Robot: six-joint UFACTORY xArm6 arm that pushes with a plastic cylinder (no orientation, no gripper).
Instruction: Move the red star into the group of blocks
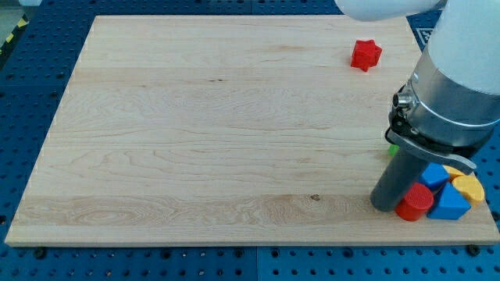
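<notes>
The red star (365,55) lies alone near the top right of the wooden board (211,133). A group of blocks sits at the board's bottom right corner: a red cylinder (414,202), a blue block (434,175), a second blue block (451,204) and two yellow blocks (469,187). A sliver of a green block (393,147) shows behind the arm. My tip (384,208) rests on the board just left of the red cylinder, touching or nearly touching it. It is far below the red star.
The arm's large grey and white body (457,86) fills the right edge of the view and hides part of the block group. A blue perforated table (31,94) surrounds the board.
</notes>
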